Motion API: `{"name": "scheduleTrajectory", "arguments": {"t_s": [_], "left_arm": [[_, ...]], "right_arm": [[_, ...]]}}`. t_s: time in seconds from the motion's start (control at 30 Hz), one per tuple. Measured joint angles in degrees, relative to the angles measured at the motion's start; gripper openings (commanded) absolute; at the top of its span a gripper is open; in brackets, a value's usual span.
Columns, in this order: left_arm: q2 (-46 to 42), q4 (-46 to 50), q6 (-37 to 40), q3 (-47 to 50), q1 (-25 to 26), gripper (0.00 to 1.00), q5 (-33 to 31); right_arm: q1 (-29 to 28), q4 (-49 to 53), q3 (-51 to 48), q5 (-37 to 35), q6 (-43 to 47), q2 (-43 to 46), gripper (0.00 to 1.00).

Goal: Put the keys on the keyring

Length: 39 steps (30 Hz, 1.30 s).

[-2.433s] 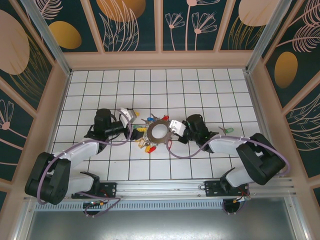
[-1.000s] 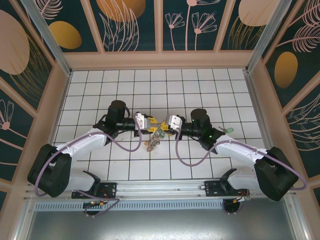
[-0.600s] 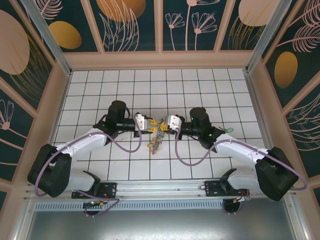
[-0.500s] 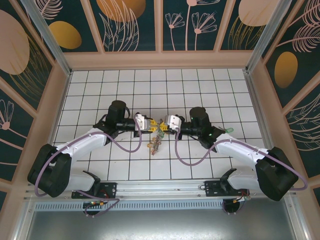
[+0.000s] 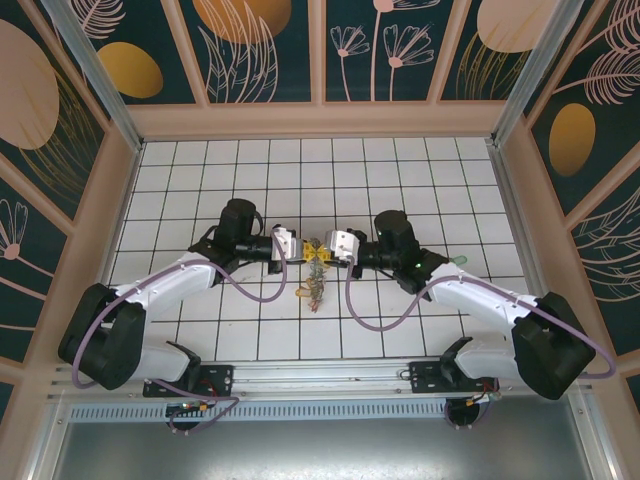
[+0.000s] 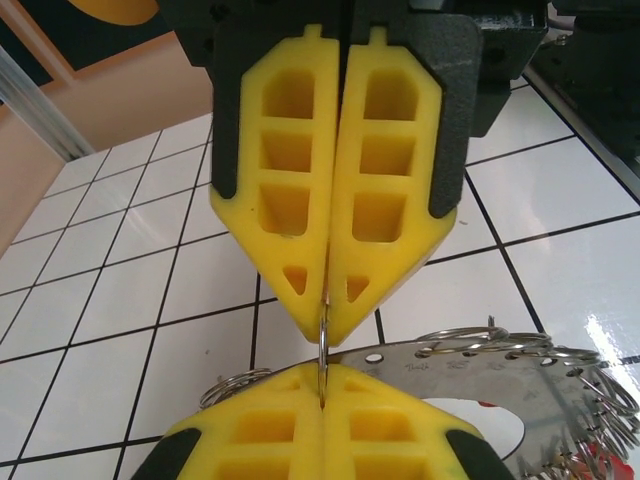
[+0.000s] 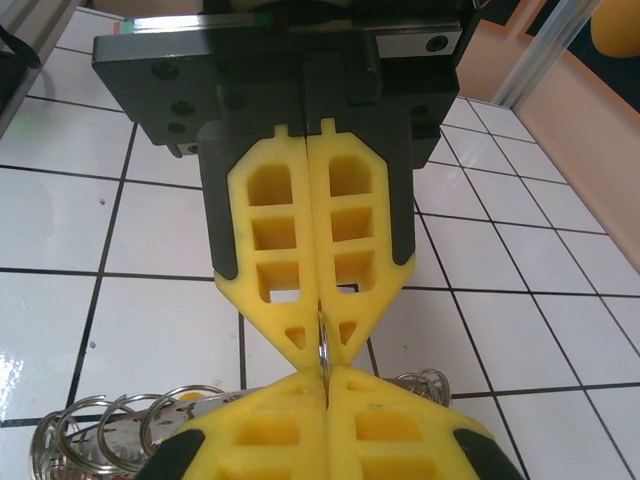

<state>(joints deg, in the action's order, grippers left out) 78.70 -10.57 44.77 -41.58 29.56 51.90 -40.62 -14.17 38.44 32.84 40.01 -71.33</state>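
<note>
left gripper + right gripper: both pinched on one small wire ring, table centre | keyring likely stiff, slick: grip rim | keys dangle, probably light

Two grippers, left gripper and right gripper, one flat grey keyring, one bunch of keys, number unclear, several small wire rings.

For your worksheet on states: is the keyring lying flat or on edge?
On edge: from above the keyring is a thin strip between the left pincer and right pincer, both shut on a small wire ring.
</note>
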Motion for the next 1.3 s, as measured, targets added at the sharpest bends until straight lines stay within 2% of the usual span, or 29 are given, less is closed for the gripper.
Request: {"name": "scheduleTrajectory", "arguments": {"t_s": [0.1, 0.27, 0.37, 0.43, 0.53, 0.6, 0.67, 0.73, 0.8, 0.9, 1.03, 1.13, 1.3], "left_arm": [[-0.5, -2.8, -1.9, 1.3, 0.2, 0.00, -0.5], [-3.2, -11.6, -5.7, 5.2, 0.4, 0.00, -3.7], [-4.6, -14.5, -5.0, 5.8, 0.9, 0.00, -6.9], [-5.6, -15.8, -3.3, 5.9, 1.2, 0.00, -9.4], [-6.5, -16.6, -0.9, 5.9, 1.4, 0.00, -13.0], [-6.6, -16.6, -0.3, 5.8, 1.4, 0.00, -15.4], [-6.5, -15.7, 0.3, 5.5, 1.4, 0.00, -17.5], [-6.4, -15.7, 0.9, 5.4, 1.4, 0.00, -18.9], [-5.9, -16.0, 1.2, 5.4, 1.4, 0.00, -19.5], [-5.4, -17.3, -0.3, 5.8, 1.4, 0.00, -19.7], [-4.7, -19.3, -2.8, 6.7, 1.4, 0.00, -19.6], [-3.8, -19.4, -3.5, 6.7, 1.4, 0.00, -19.3], [-2.8, -18.6, -4.6, 6.6, 1.4, 0.00, -19.4]], "right_arm": [[-0.1, 0.4, 0.9, -0.6, 0.4, 0.2, 0.39], [-0.1, 2.6, 1.0, -1.8, 0.6, 3.5, 0.42], [0.3, 3.1, 0.6, -3.2, 0.2, 6.9, 0.43], [1.1, 1.9, -1.4, -4.7, -1.5, 9.9, 0.47], [3.4, -0.6, -4.6, -12.7, -8.9, 13.0, 0.54], [5.7, -0.8, -5.0, -20.5, -15.7, 13.4, 0.55], [8.6, 1.2, -4.2, -29.1, -24.4, 13.6, 0.62], [13.1, 7.2, -1.5, -36.0, -33.5, 13.5, 0.59], [18.2, 13.5, 1.4, -39.8, -41.1, 13.5, 0.56], [26.7, 22.1, 4.4, -40.7, -50.3, 12.8, 0.53], [42.7, 32.2, 4.0, -35.5, -57.4, 11.1, 0.48], [51.8, 37.1, 0.6, -31.5, -59.7, 10.9, 0.42], [54.6, 40.1, 0.5, -26.1, -61.8, 3.0, 0.27]]}}
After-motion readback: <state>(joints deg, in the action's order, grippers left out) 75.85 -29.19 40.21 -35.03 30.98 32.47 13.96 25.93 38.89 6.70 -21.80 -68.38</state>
